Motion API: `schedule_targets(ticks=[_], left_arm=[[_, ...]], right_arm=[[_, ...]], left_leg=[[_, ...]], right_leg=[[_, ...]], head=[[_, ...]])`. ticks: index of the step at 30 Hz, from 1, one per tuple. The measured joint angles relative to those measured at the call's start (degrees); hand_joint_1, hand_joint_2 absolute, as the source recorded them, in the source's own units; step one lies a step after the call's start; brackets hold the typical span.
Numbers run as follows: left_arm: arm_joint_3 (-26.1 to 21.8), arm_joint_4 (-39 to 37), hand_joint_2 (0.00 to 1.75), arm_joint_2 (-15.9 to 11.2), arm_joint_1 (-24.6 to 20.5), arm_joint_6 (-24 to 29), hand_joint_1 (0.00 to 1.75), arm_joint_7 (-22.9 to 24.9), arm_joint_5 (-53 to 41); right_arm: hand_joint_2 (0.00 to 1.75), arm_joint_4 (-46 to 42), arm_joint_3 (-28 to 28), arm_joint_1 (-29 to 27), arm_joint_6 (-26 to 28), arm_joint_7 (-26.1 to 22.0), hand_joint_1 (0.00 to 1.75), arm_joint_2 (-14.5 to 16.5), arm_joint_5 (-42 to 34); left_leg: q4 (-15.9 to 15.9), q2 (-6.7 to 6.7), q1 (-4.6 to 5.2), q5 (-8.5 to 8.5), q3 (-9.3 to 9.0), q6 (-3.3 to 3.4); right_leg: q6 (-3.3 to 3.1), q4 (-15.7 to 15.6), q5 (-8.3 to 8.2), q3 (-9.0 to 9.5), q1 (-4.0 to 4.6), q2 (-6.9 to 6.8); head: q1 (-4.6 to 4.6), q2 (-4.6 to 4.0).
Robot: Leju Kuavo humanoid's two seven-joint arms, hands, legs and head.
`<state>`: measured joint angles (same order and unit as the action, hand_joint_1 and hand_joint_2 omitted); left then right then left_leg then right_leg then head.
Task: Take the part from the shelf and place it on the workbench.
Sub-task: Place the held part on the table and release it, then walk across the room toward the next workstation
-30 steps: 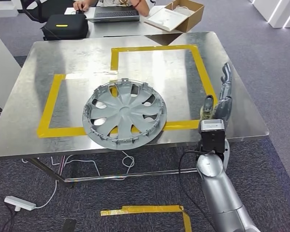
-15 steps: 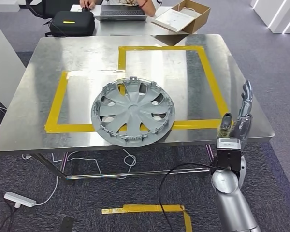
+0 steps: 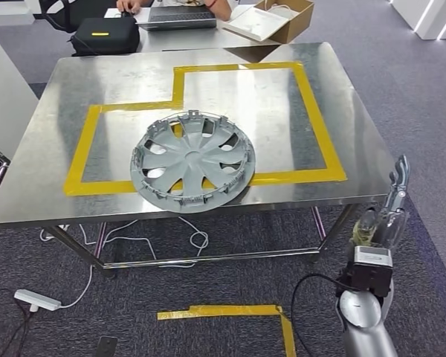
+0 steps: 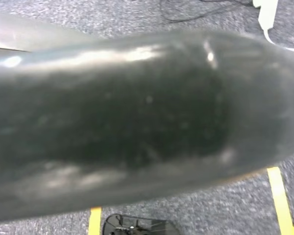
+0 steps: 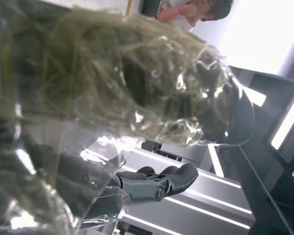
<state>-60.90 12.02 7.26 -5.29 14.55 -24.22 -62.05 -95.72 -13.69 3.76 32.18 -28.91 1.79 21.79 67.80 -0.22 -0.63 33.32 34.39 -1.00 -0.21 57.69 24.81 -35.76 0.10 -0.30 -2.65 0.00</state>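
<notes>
A steel workbench (image 3: 52,186) marked with yellow tape (image 3: 80,152) is standing on grey carpet (image 3: 221,279). The grey part (image 3: 192,160) is lying flat near its front edge. The right hand (image 3: 386,216) is hanging well apart, off the table's corner, fingers spread, holding nothing.

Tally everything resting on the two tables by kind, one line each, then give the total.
Wheel cover: 1
Black case: 1
Laptop: 1
Cardboard box: 1
Total: 4
</notes>
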Motion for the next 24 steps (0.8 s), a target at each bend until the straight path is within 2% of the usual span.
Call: schedule_targets(ticks=[2,3,6,7,8,9,11,12,13,14,15,16,17,18,19,21,22,23,24], left_arm=[[0.0,0.0,0.00,-0.1,-0.2,0.0,0.00,0.0,-0.2],[0.0,0.0,0.00,-0.1,-0.3,0.0,0.00,0.0,-0.3],[0.0,0.0,0.00,0.0,-0.2,0.0,0.00,0.0,-0.4],[0.0,0.0,0.00,0.0,-0.2,0.0,0.00,0.0,-0.4],[0.0,0.0,0.00,0.1,-0.3,0.0,0.00,0.0,-0.4],[0.0,0.0,0.00,0.1,-0.3,0.0,0.00,0.0,-0.4],[0.0,0.0,0.00,0.1,-0.4,0.0,0.00,0.0,-0.4],[0.0,0.0,0.00,0.2,-0.4,0.0,0.00,0.0,-0.5],[0.0,0.0,0.00,0.2,-0.4,0.0,0.00,0.0,-0.5],[0.0,0.0,0.00,0.2,-0.4,0.0,0.00,0.0,-0.5],[0.0,0.0,0.00,0.3,-0.4,0.0,0.00,0.0,-0.5],[0.0,0.0,0.00,0.3,-0.4,0.0,0.00,0.0,-0.5],[0.0,0.0,0.00,0.3,-0.4,0.0,0.00,0.0,-0.5],[0.0,0.0,0.00,0.3,-0.4,0.0,0.00,0.0,-0.4],[0.0,0.0,0.00,0.3,-0.4,0.0,0.00,-0.1,-0.3],[0.0,0.0,0.00,0.2,-0.3,0.0,0.00,-0.1,0.0],[0.0,0.0,0.00,0.2,-0.2,-0.1,0.00,-0.2,0.1],[0.0,0.0,0.00,0.1,-0.1,-0.1,0.00,-0.2,0.3],[0.0,0.0,0.00,0.1,-0.1,-0.1,0.00,-0.2,0.3]], right_arm=[[0.00,-1.4,0.9,-1.5,0.1,-0.1,0.00,0.0,-0.1],[0.00,-2.0,1.3,-2.2,0.1,-0.2,0.00,0.0,-0.2],[0.00,-3.2,2.3,-3.7,0.1,-0.5,0.00,-0.1,-0.5],[0.00,-3.5,2.5,-4.0,0.1,-0.6,0.00,-0.2,-0.5],[0.00,-3.8,2.8,-4.3,0.1,-0.7,0.00,-0.3,-0.5],[0.00,-4.1,3.1,-4.5,0.1,-0.7,0.00,-0.4,-0.6],[0.00,-4.4,3.5,-5.0,0.1,-0.7,0.00,-0.5,-0.6],[0.00,-4.5,3.6,-5.2,0.1,-0.8,0.00,-0.5,-0.6],[0.00,-4.5,3.8,-5.5,0.2,-0.8,0.00,-0.6,-0.6],[0.00,-4.7,4.0,-5.8,0.2,-0.9,0.00,-0.6,-0.7],[0.00,-5.0,4.3,-6.1,0.2,-0.9,0.00,-0.6,-0.7],[0.00,-5.3,4.5,-6.4,0.2,-1.0,0.00,-0.6,-0.8],[0.00,-5.7,4.7,-6.6,0.2,-1.1,0.00,-0.6,-0.9],[0.00,-6.1,4.9,-6.8,0.2,-1.2,0.00,-0.6,-1.0],[0.00,-6.5,5.0,-7.0,0.2,-1.4,0.00,-0.6,-1.1],[0.00,-6.8,5.3,-7.5,0.0,-1.6,0.00,-0.6,-1.2],[0.00,-6.8,5.5,-7.6,-0.1,-1.7,0.00,-0.6,-1.2],[0.00,-6.8,5.6,-7.6,-0.2,-1.7,0.00,-0.6,-1.3],[0.00,-6.8,5.7,-7.6,-0.2,-1.8,0.00,-0.5,-1.3]], left_leg=[[-7.4,0.00,0.26,-1.77,-4.83,0.68],[-9.5,-0.01,0.41,-2.08,-6.01,1.00],[-10.5,0.12,0.69,-2.99,-5.96,1.91],[-10.6,0.26,0.61,-3.57,-5.65,2.26],[-10.8,0.40,0.47,-4.21,-5.18,2.65],[-10.9,0.53,0.32,-4.90,-4.55,2.95],[-10.8,0.56,0.31,-6.05,-3.05,3.22],[-10.8,0.56,0.31,-6.65,-2.24,3.16],[-10.8,0.58,0.30,-7.23,-1.44,3.07],[-10.7,0.58,0.29,-7.78,-0.71,2.94],[-10.7,0.57,0.27,-8.32,-0.04,2.76],[-10.7,0.56,0.27,-8.79,0.46,2.51],[-10.6,0.53,0.34,-9.21,0.89,2.23],[-10.6,0.51,0.43,-9.68,1.17,1.90],[-10.6,0.50,0.48,-10.13,1.34,1.56],[-10.6,0.49,0.41,-10.95,1.51,0.85],[-10.4,0.45,0.29,-10.58,1.70,0.52],[-9.5,0.40,0.21,-9.20,2.04,0.23],[-7.4,0.34,0.15,-6.71,2.64,0.00]], right_leg=[[0.42,0.3,-0.61,-0.61,0.14,0.02],[0.72,0.4,-0.91,-0.78,0.17,-0.02],[1.71,0.2,-1.83,-1.08,-0.08,-0.02],[2.02,0.6,-1.31,-1.47,-0.16,0.07],[2.34,1.9,0.30,-2.13,-0.23,0.16],[2.64,4.3,2.81,-3.06,-0.32,0.24],[3.14,11.4,8.25,-4.96,-0.52,0.25],[3.32,14.3,9.55,-5.29,-0.62,0.24],[3.46,15.7,9.66,-4.83,-0.71,0.23],[3.53,14.9,8.73,-3.36,-0.79,0.23],[3.53,12.2,7.30,-0.82,-0.88,0.22],[3.47,8.2,6.30,2.38,-0.94,0.22],[3.37,3.8,5.92,5.63,-0.93,0.24],[3.19,0.5,5.94,7.94,-0.89,0.28],[2.97,-1.5,6.25,9.06,-0.79,0.32],[2.13,-2.2,5.98,8.70,-0.61,0.31],[1.55,-2.2,5.58,8.23,-0.60,0.20],[0.94,-2.3,5.08,7.80,-0.62,0.09],[0.38,-2.4,4.47,7.26,-0.68,-0.02]], head=[[0.05,0.00],[0.08,0.00],[0.06,0.00],[0.10,0.00],[0.21,0.00],[0.29,0.00],[0.48,0.00],[0.47,0.00],[0.47,0.00],[0.48,0.00],[0.47,0.00],[0.48,0.00],[0.49,0.00],[0.43,0.00],[0.41,0.00],[0.33,0.00],[0.35,0.00],[0.22,0.00],[0.12,0.00]])
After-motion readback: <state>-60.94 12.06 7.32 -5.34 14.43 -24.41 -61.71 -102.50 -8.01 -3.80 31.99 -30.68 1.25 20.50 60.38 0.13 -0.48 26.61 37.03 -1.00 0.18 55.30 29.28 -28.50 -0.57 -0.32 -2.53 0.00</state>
